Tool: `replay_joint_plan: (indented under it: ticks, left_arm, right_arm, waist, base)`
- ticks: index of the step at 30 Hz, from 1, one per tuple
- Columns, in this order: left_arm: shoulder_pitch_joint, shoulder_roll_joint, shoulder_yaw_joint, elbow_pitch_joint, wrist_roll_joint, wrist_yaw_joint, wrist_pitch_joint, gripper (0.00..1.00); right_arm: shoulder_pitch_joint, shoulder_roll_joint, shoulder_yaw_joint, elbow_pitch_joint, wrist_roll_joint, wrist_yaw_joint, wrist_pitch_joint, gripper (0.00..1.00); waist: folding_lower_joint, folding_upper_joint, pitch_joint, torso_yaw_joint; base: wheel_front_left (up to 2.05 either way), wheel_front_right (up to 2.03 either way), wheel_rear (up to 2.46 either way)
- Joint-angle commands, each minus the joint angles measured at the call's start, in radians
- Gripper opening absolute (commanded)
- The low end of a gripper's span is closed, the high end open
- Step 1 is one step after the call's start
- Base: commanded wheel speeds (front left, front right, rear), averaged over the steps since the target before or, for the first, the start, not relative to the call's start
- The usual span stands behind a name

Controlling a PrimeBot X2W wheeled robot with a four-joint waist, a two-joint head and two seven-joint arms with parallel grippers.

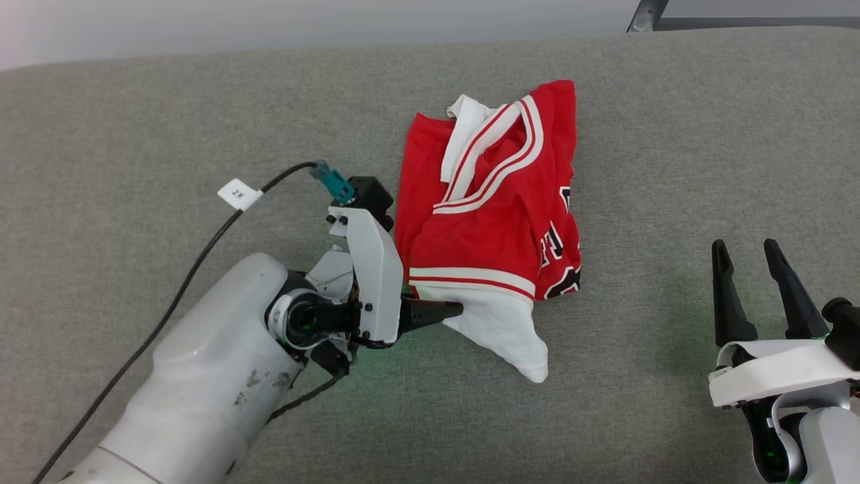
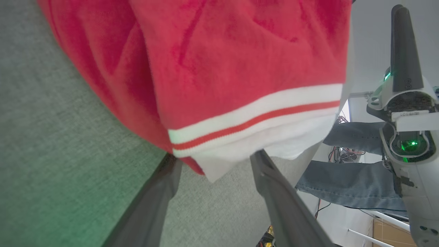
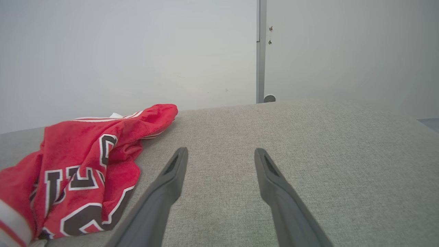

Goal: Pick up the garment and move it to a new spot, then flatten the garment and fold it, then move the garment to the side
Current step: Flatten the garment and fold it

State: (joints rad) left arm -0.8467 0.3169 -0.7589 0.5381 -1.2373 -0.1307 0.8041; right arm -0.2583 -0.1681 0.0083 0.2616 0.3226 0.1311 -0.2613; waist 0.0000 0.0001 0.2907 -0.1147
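The garment (image 1: 490, 222), a red jersey with white sleeves and striped trim, lies crumpled in the middle of the grey fabric surface (image 1: 201, 121). My left gripper (image 1: 450, 310) lies sideways at its near left edge, pointing at the white sleeve (image 1: 510, 329). In the left wrist view this gripper (image 2: 216, 161) is open, and the corner of the garment (image 2: 240, 68) at the striped hem hangs between the fingertips. My right gripper (image 1: 746, 252) stands open at the lower right, apart from the garment. In the right wrist view that gripper (image 3: 221, 154) has bare surface between its fingers, and the garment (image 3: 85, 164) with its black-and-white print lies to the left.
A black cable with a white tag (image 1: 240, 195) runs across the surface to my left wrist. A metal frame (image 1: 645, 17) stands past the far right edge. Blue denim (image 2: 353, 185) shows beyond the surface's edge behind my right arm.
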Motion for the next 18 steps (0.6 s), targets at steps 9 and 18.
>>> replay_joint_plan:
  ticks: [9,18]
  left_arm:
    - [-0.025,0.036,-0.02,-0.006,-0.063,0.0,0.02,0.0]
    - [-0.103,0.261,-0.037,-0.062,0.015,0.0,0.07,0.0]
  right_arm:
    - [0.013,0.012,-0.027,-0.006,-0.008,-0.001,-0.005,1.0]
    - [0.029,0.021,-0.02,-0.001,-0.011,-0.001,-0.005,1.0]
  waist:
    - [0.0,-0.0001,-0.015,0.006]
    - [0.0,-0.0001,-0.043,0.03]
  base:
    - [0.0,0.0,0.0]
    - [0.0,0.0,0.0]
